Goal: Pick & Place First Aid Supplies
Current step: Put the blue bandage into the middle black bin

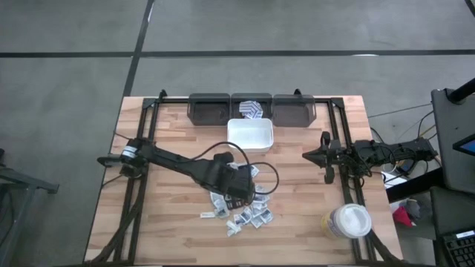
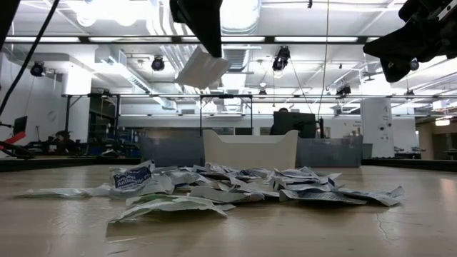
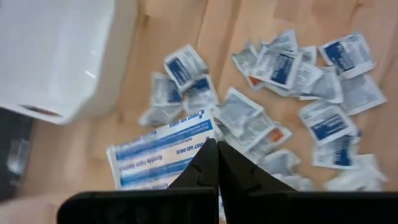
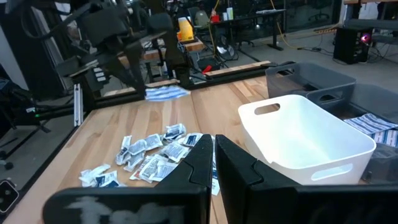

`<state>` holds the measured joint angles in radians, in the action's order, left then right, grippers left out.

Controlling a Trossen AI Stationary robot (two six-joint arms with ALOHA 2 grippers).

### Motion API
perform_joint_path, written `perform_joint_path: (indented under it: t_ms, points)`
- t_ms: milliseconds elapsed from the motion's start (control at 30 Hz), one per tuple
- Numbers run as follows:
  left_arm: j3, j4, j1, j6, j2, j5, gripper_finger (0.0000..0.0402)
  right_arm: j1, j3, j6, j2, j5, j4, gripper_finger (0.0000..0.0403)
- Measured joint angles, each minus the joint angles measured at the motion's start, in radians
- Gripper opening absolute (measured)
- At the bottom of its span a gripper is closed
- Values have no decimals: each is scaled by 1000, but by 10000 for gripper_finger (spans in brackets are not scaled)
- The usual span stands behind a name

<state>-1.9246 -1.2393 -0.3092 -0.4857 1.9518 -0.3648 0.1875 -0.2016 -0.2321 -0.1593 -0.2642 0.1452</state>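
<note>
Pinching flat, crinkly sachet (image 3: 163,157) aloft.

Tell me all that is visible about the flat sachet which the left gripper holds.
The flat oblong white sachet with blue stripes and print looks like thin paper or foil and is larger than the small square ones. The left gripper, shut, pinches one edge. It hangs tilted in the air above the pile of small sachets on the wooden table, touching nothing else, near the white plastic bin.
</note>
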Motion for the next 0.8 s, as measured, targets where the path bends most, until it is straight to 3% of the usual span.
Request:
perform_joint_path:
  t_ms: [433,800]
  points:
    - [-15,-11,41,300,0,-189,0,0,0,0,0,0,0,18]
    - [-15,42,193,595,0,-257,0,0,0,0,0,0,0,18]
